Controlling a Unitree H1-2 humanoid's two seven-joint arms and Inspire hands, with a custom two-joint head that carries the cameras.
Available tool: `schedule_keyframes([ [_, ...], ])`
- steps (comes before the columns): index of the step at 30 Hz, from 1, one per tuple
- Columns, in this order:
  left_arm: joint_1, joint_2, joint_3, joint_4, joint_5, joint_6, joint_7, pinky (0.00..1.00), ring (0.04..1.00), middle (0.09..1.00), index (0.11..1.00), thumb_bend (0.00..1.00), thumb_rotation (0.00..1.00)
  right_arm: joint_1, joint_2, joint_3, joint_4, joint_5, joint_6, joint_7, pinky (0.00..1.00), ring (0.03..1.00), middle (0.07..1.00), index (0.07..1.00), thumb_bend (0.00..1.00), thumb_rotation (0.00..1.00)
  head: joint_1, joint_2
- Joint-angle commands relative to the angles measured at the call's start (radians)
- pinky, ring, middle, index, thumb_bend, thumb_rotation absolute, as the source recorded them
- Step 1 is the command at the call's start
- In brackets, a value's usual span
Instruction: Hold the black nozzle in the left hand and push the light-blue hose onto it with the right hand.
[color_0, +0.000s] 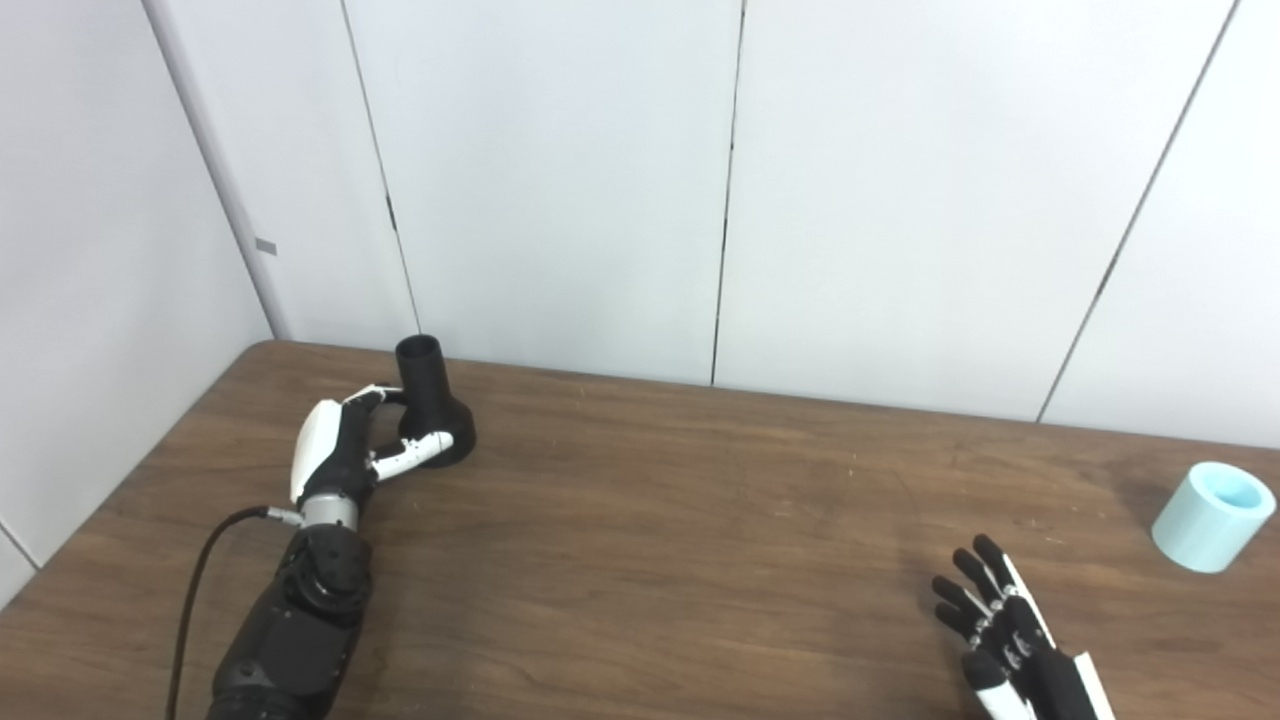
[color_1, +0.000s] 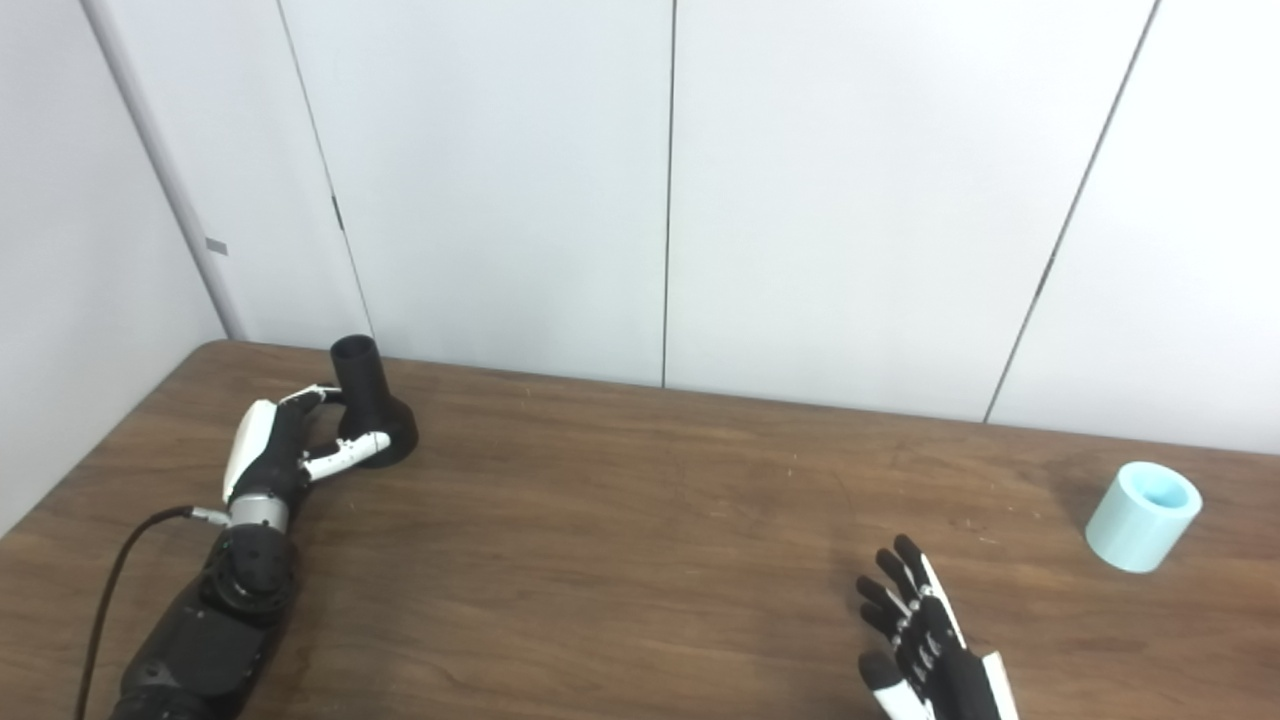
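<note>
The black nozzle (color_0: 432, 405) stands upright on the wooden table (color_0: 660, 520) at the far left, narrow end up. My left hand (color_0: 345, 450) wraps around its lower part: the thumb lies across the front of the flared base and the fingers reach behind the neck. The light-blue hose (color_0: 1212, 517), a short open tube, stands upright on the table at the far right. My right hand (color_0: 1000, 625) is open near the front right edge, fingers spread and pointing up, well short and left of the hose.
White wall panels (color_0: 560, 180) rise right behind the table's far edge, close to the nozzle. A black cable (color_0: 195, 590) loops from my left wrist toward the front edge.
</note>
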Motion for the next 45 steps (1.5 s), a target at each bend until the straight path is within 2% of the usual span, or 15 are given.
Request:
schedule_keyframes([
  [1,-0.051,0.027,-0.006,-0.011,0.018,-0.019,0.018,1.00,0.957,0.879,0.593,0.73,0.41,0.038,0.009,0.006,0.008,0.003,-0.003,-0.004,0.86,0.875,0.937,0.966,0.80,0.70,0.000,0.001],
  [15,-0.063,0.020,-0.046,-0.003,0.029,-0.022,0.024,1.00,0.950,0.883,0.606,0.74,0.42,0.041,0.006,0.008,-0.002,0.003,0.000,-0.002,0.86,0.874,0.938,0.967,0.80,0.70,-0.001,0.005],
  [27,-0.049,0.011,-0.054,0.003,0.039,-0.027,0.050,1.00,0.937,0.862,0.582,0.64,0.49,0.041,0.007,0.010,-0.007,0.001,0.006,-0.003,0.86,0.873,0.937,0.967,0.80,0.71,-0.004,0.010],
  [35,-0.023,0.001,-0.077,0.025,0.042,-0.063,0.058,1.00,0.932,0.849,0.539,0.60,0.47,0.042,0.007,0.010,-0.017,0.001,0.017,-0.004,0.86,0.873,0.938,0.967,0.80,0.71,-0.005,0.018],
  [38,-0.005,-0.003,-0.099,0.030,0.050,-0.077,0.053,1.00,0.932,0.836,0.506,0.56,0.43,0.043,0.006,0.010,-0.021,0.001,0.021,-0.005,0.86,0.873,0.938,0.967,0.80,0.71,-0.005,0.019],
  [45,0.041,-0.012,-0.153,-0.007,0.092,-0.060,0.036,1.00,0.932,0.822,0.489,0.54,0.37,0.045,0.007,0.011,-0.031,-0.001,0.029,-0.005,0.86,0.873,0.938,0.967,0.80,0.71,-0.007,0.025],
])
